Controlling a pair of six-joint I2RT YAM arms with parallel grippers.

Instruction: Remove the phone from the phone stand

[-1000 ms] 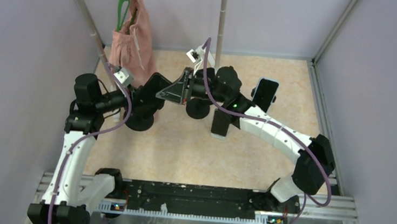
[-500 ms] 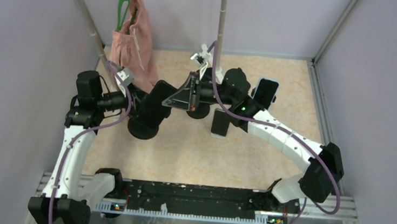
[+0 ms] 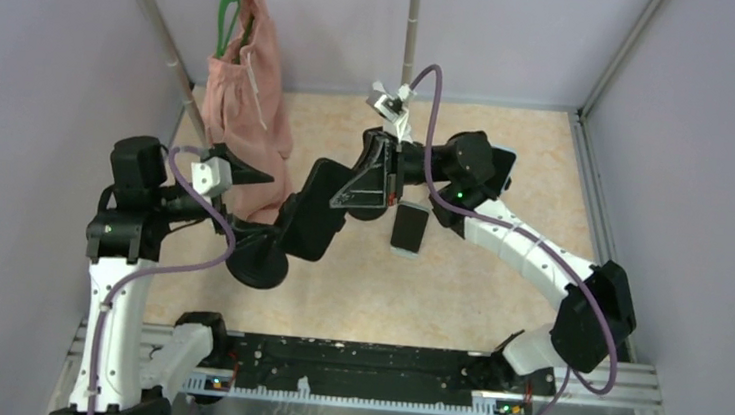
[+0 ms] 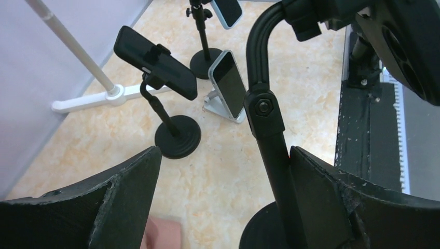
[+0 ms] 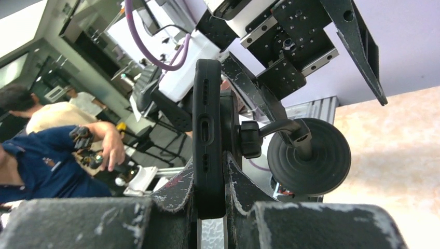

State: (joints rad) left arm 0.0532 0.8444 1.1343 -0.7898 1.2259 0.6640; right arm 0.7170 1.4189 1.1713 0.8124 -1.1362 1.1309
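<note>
A black phone (image 3: 314, 221) sits on the head of a black phone stand with a round base (image 3: 258, 263). My right gripper (image 3: 339, 203) is shut on the phone. In the right wrist view the phone (image 5: 207, 129) is edge-on between the right gripper (image 5: 210, 171), its back still against the stand's mount (image 5: 250, 140), with the base (image 5: 308, 155) behind. My left gripper (image 3: 252, 197) is open beside the stand. In the left wrist view the stand's pole (image 4: 267, 129) rises between the open left gripper (image 4: 224, 155), close to the right finger (image 4: 316, 192).
Other phones on stands stand behind: a black one (image 4: 155, 62), a light one on a low white stand (image 4: 228, 85) (image 3: 408, 228), and another partly behind the right arm (image 3: 495, 169). A pink garment (image 3: 249, 87) hangs on a rack at the back left. Walls close in on both sides.
My left gripper has opened and let go of the stand's pole, pulling back to the left. The right gripper, still on the phone, has shifted it and the stand toward the near side.
</note>
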